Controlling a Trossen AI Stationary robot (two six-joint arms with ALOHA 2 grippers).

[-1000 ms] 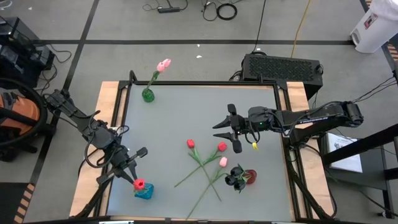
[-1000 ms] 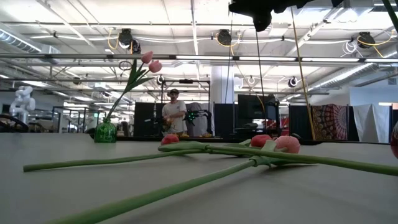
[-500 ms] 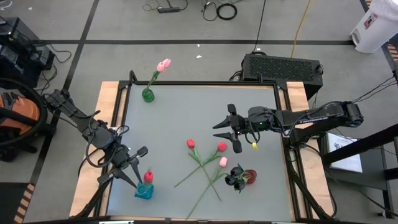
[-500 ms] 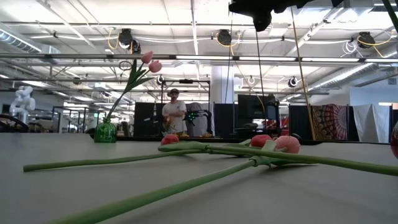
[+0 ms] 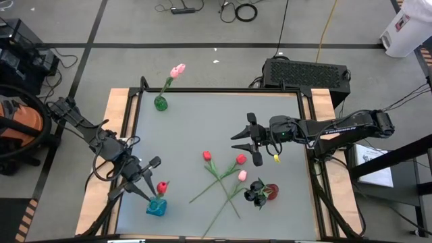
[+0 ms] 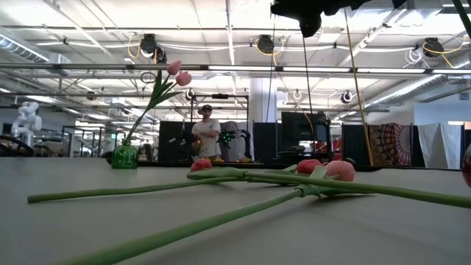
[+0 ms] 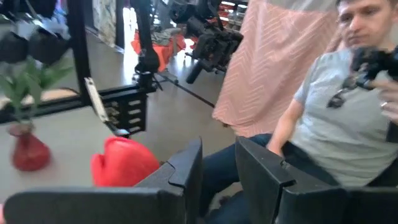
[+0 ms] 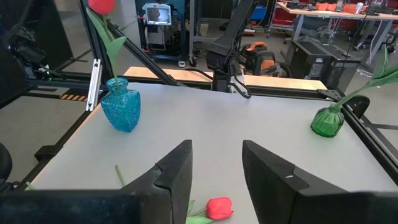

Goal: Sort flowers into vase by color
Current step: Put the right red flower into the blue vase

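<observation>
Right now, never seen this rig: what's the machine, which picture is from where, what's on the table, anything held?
Two dark robot arms work at a grey table. One picture looks straight down, one sits at tabletop height, and one camera rides on each wrist. The left gripper stands open beside the red tulip that sits in the blue glass vase. The right gripper hangs open over the middle, holding nothing. A green glass vase holds pink tulips; a red vase holds black tulips. Two red tulips and one pink tulip lie loose on the table.
</observation>
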